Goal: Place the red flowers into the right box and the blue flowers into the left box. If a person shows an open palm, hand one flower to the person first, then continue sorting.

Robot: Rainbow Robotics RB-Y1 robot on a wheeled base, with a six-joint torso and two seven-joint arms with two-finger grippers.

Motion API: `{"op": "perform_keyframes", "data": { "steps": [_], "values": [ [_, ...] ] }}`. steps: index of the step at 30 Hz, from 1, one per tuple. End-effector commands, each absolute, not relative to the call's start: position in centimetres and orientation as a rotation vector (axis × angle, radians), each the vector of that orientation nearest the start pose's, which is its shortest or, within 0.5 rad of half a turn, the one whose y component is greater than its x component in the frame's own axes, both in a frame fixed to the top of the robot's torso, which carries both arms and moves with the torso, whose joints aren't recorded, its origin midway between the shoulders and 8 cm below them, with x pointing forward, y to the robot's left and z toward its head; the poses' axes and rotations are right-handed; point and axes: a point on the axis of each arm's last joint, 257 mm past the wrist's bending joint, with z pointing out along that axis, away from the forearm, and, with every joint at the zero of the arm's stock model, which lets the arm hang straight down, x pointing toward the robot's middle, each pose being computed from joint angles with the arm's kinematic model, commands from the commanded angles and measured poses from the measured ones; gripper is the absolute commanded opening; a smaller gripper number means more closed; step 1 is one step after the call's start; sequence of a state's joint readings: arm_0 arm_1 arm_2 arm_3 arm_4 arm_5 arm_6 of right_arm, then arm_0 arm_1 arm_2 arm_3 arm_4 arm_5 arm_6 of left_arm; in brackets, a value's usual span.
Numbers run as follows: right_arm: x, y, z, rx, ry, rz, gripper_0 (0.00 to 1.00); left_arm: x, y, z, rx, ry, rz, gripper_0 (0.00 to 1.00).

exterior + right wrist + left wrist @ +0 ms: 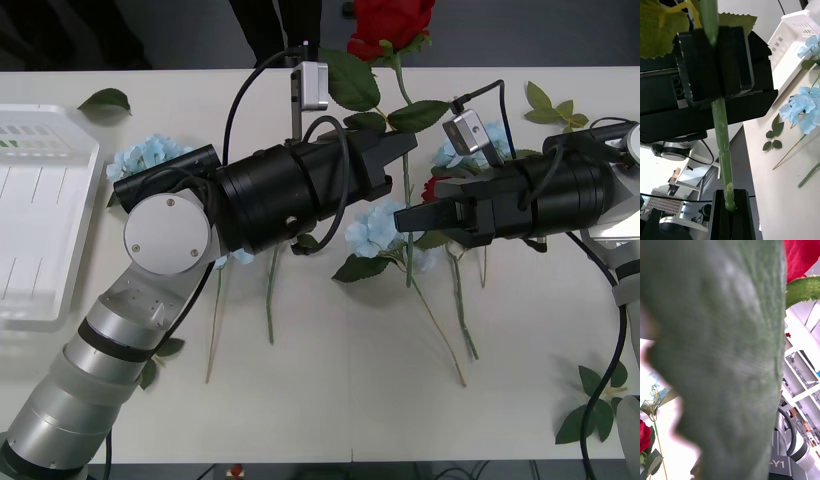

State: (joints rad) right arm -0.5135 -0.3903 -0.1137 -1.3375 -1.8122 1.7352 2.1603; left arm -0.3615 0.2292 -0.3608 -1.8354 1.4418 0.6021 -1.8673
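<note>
The rose [392,22] was up off the table, its stem [723,138] pinched by both grippers. Left gripper [408,143] clamped higher up, right gripper [404,218] closed a little above the bottom end.

Before me a broad white table [330,390] carries a white shallow plastic tray [30,215] at my left, pale blue hydrangeas [375,228] lying mid-table, and loose green leaf sprigs [104,100] near its edges.
</note>
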Motion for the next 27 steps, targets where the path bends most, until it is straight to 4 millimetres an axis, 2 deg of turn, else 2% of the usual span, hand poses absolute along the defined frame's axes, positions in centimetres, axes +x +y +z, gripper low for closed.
{"op": "perform_keyframes", "data": {
  "steps": [1,2,3,5,12,17,20,21,22,23,27],
  "values": [
    [38.5,-7.3,-9.7,-1.006,1.783,1.644,0.0,44.6,-8.6,-2.1,0.419,1.506,-1.362,0.52],
    [38.5,-7.2,-9.7,-1.006,1.78,1.646,0.0,44.6,-8.6,-2.1,0.42,1.507,-1.36,0.82],
    [38.5,-7.3,-9.6,-1.005,1.779,1.646,0.0,44.6,-8.6,-2.1,0.42,1.507,-1.36,0.9],
    [38.5,-7.3,-9.7,-1.006,1.779,1.646,0.0,44.6,-8.5,-2.2,0.418,1.509,-1.358,1.0],
    [38.7,-8.0,-9.7,-1.003,1.789,1.626,0.0,44.8,-7.3,-3.7,0.434,1.543,-1.318,1.0],
    [39.8,-10.9,-10.2,-0.984,1.864,1.528,0.0,44.1,-3.3,-6.4,0.508,1.638,-1.245,1.0],
    [41.2,-14.4,-11.0,-0.961,1.959,1.385,0.0,43.3,0.3,-8.3,0.575,1.74,-1.206,1.0],
    [41.5,-15.2,-11.2,-0.953,1.979,1.355,0.0,43.1,1.0,-8.7,0.591,1.761,-1.198,1.0],
    [42.3,-17.2,-11.7,-0.932,2.033,1.274,0.0,42.8,2.7,-9.5,0.614,1.809,-1.179,1.0],
    [42.6,-18.0,-11.8,-0.921,2.054,1.243,0.0,42.8,3.6,-9.8,0.619,1.831,-1.167,1.0],
    [44.4,-24.4,-12.8,-0.834,2.201,1.004,0.0,43.5,9.8,-11.3,0.597,1.962,-1.042,1.0]
  ]
}}
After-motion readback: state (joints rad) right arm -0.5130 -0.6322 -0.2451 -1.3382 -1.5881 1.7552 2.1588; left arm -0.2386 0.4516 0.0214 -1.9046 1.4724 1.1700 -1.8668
